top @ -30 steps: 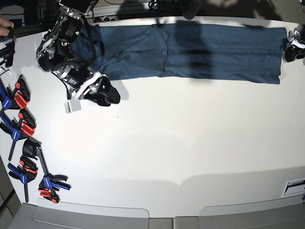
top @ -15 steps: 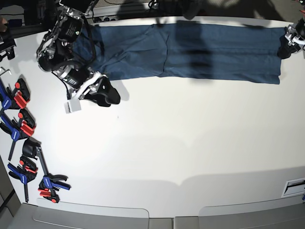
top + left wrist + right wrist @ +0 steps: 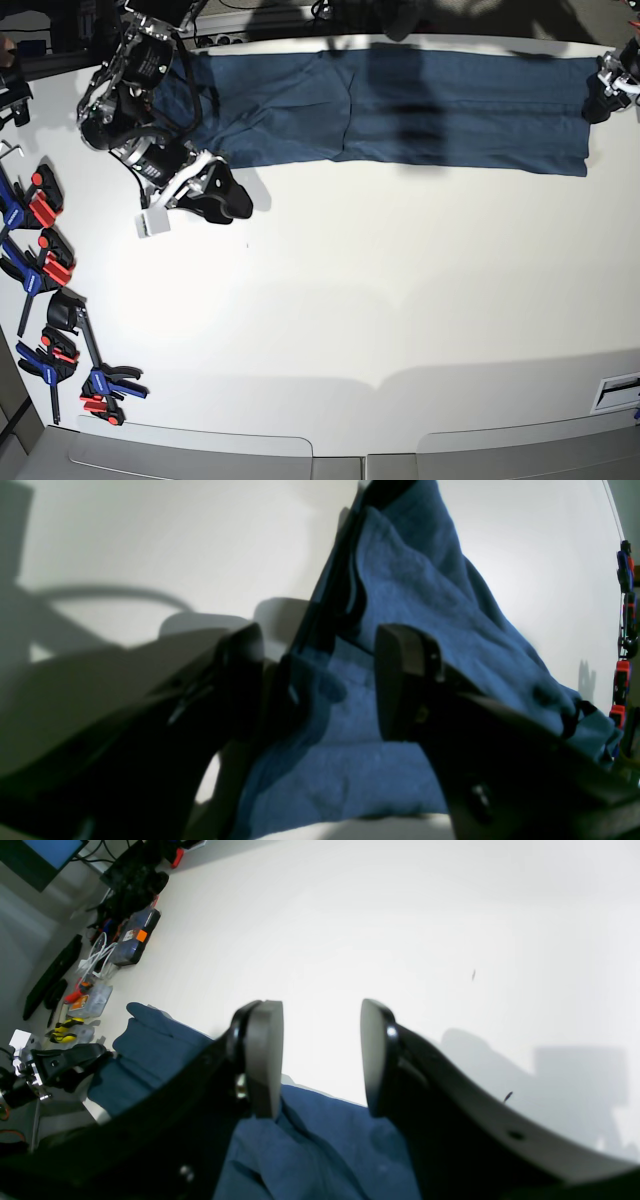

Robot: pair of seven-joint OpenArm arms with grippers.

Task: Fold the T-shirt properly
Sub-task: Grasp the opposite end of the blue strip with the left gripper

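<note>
The plain dark navy-blue short-sleeved cotton T-shirt (image 3: 400, 105) lies stretched out as a long, slightly wrinkled band along the far edge of the white surface (image 3: 380, 290), with one end beside each tool. The left tool (image 3: 320, 690) sits at the shirt's end on the right side of the base view, its two dark fingers (image 3: 405, 680) about half open; in the left wrist view blue cloth bunches up between and beyond them, rising in a fold, yet the fingers do not press together on it and nothing is gripped. The right tool (image 3: 320, 1055) rests just off the other end of the shirt, on the near side of its hem, angled over bare white surface; its grey pads (image 3: 262, 1055) stand partly apart with an empty gap between them, and the shirt's edge lies just behind and under the fingers in the right wrist view. Beside the right tool's arm, along the surface's side edge, a row of blue-and-red spring clamps with black handles (image 3: 45, 270) lies well apart from the shirt.
</note>
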